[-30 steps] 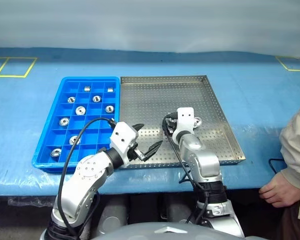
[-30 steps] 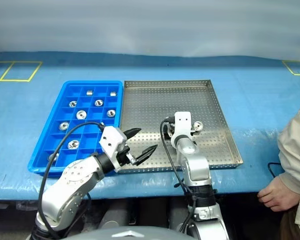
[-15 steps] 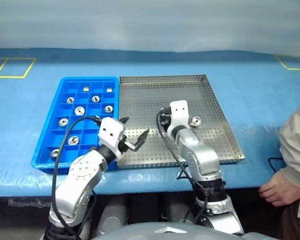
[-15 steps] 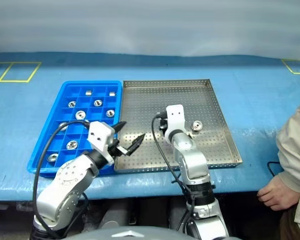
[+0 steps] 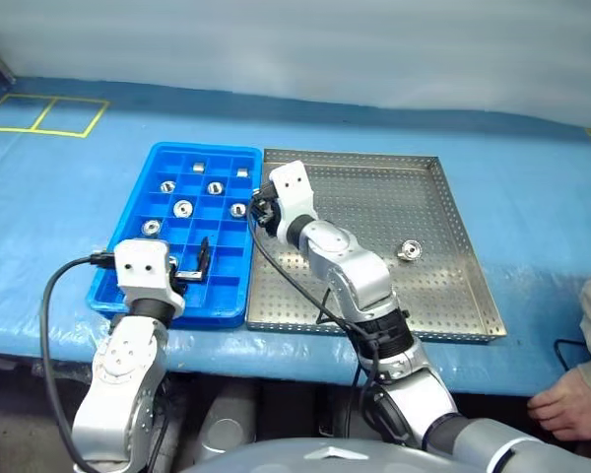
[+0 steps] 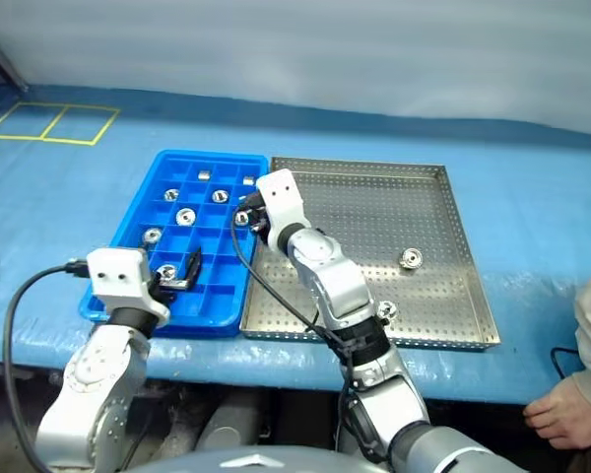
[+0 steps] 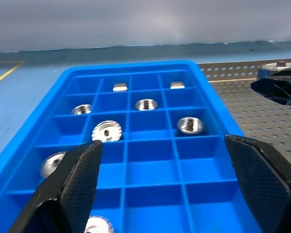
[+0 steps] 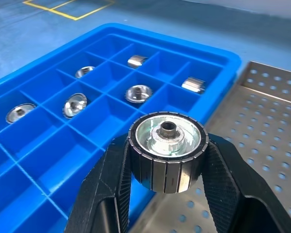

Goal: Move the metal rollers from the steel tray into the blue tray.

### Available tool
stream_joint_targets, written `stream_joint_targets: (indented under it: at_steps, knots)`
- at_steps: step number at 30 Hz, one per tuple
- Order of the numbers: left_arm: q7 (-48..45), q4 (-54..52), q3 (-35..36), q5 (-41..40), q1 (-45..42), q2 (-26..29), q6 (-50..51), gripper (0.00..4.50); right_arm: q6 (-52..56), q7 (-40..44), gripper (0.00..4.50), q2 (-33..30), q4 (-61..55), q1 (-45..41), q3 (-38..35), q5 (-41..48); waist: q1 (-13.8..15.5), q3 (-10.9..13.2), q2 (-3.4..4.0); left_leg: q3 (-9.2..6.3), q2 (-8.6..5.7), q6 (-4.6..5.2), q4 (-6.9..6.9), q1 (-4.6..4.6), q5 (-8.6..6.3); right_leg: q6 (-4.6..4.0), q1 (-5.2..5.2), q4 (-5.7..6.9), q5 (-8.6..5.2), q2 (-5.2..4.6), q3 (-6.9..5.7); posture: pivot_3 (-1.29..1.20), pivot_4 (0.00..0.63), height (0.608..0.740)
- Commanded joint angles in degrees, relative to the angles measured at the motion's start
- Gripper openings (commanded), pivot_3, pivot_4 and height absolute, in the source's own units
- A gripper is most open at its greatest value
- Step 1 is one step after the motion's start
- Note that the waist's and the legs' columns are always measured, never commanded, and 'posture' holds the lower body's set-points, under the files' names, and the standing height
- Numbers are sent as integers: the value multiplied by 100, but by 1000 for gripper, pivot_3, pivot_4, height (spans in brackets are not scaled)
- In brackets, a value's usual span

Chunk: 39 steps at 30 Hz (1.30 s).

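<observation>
The right hand (image 8: pixel 167 194) is gripping one metal roller (image 8: pixel 166 151) between its black fingers (image 8: pixel 109 189), holding it over the seam where the blue tray (image 5: pixel 128 251) is meeting the steel tray (image 5: pixel 374 296). The left hand (image 7: pixel 169 189) is hovering with its fingers spread wide above the blue tray's near compartments. Other rollers (image 5: pixel 183 208) are sitting in separate compartments, and two are lying on the perforated floor (image 6: pixel 410 259).

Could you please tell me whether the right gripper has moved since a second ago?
Yes. The right gripper, shut on a roller, went from mid steel tray to the blue tray edge.
</observation>
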Motion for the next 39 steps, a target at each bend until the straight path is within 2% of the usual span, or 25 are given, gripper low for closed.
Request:
stream_joint_targets:
  at_steps: [1, 9, 18, 24, 26, 27, 34, 37, 39]
  knots:
    - [212, -489, 203, 131, 177, -108, -75, 4393, -404, 183, 1693, 186, 313, -288, 86, 40, 109, 0, 0, 0, 0, -2, -2, 0, 1, -1, 0, 0, -1, 0, -1, 522, 150, 740]
    - [375, -716, 205, 217, 429, -260, -67, 4393, -823, 378, 1693, 274, 1060, -471, 81, 58, 660, -1, -1, -6, 2, -26, -42, 3, 15, -5, -11, -4, -5, 7, -12, 567, 150, 740]
    - [347, -660, 100, 231, 320, -251, -33, 4393, -1152, 442, 1693, 276, 1841, -547, -41, 74, 1207, -3, -2, -10, 4, -52, -67, 2, 11, -8, -23, -4, -9, 29, -31, 551, 150, 740]
    - [250, -584, 54, 166, 185, -197, 23, 4393, -1162, 391, 3708, 207, 1673, -496, -150, 86, 1378, -3, -2, -10, 5, -55, -65, -1, 10, -8, -25, -5, -10, 28, -36, 504, 150, 740]
    - [162, -497, 22, 138, 62, -127, 80, 4393, -1081, 382, 4390, 142, 1445, -447, -189, 101, 1391, -3, -2, -11, 5, -57, -63, -4, 11, -8, -25, -5, -10, 29, -41, 463, 150, 740]
    - [85, -442, -10, 109, -17, -77, 104, 4393, -1031, 373, 4475, 100, 1294, -410, -216, 105, 1377, -3, -2, -12, 4, -59, -62, -6, 12, -9, -25, -5, -10, 29, -45, 437, 150, 740]
    - [-703, 107, -740, -194, -668, 323, 224, 4393, -480, -236, 4475, -376, -166, 118, -711, -123, 1136, -8, 4, -18, 3, -66, -61, -12, 13, -21, -17, -8, -18, 25, -74, 247, 150, 740]
    - [-1015, 384, -1195, -273, -927, 421, 200, 4393, -224, -528, 4475, -618, -730, 442, -935, -245, 855, -9, 8, -27, 2, -66, -58, -14, 13, -32, -10, -11, -24, 21, -79, 164, 150, 740]
    - [-1219, 573, -1500, -349, -1125, 400, 179, 4393, -54, -756, 4475, -714, -1089, 687, -1176, -292, 569, -8, 9, -28, 1, -65, -53, -17, 13, -32, -9, -13, -23, 21, -77, 124, 150, 740]
